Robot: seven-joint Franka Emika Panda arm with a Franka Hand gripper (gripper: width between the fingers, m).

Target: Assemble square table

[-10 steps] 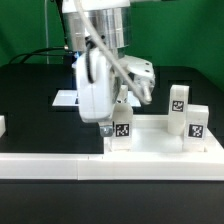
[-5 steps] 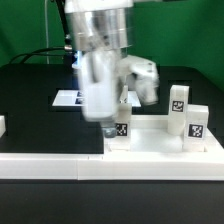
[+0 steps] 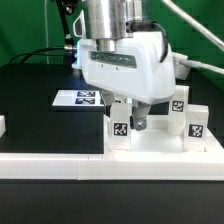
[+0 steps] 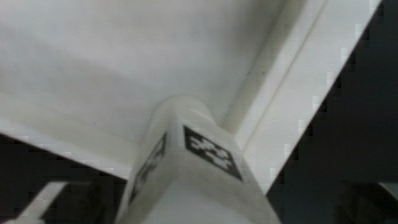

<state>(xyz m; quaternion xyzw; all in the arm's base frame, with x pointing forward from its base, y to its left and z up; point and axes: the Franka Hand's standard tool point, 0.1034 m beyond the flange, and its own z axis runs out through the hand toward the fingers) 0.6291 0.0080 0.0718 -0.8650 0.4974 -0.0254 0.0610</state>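
The square table's white top (image 3: 160,146) lies at the exterior view's right. One tagged white leg block (image 3: 121,129) stands upright in its near left corner. My gripper (image 3: 126,122) hangs right over this leg, open, a finger on either side and gaps between. In the wrist view the same leg (image 4: 210,155) rises toward the camera from the tabletop (image 4: 125,60) beside the raised rim (image 4: 294,80); a fingertip (image 4: 39,202) shows well off each side. Two more legs (image 3: 178,100) (image 3: 196,122) stand on the top's right part.
The marker board (image 3: 85,98) lies flat on the black table behind the gripper. A long white rail (image 3: 55,166) runs along the front edge. A small white piece (image 3: 2,125) shows at the far left edge.
The hand has turned about its vertical axis, from edge-on to broadside. Its jaws have spread and let go of the corner leg, which stays upright in place.
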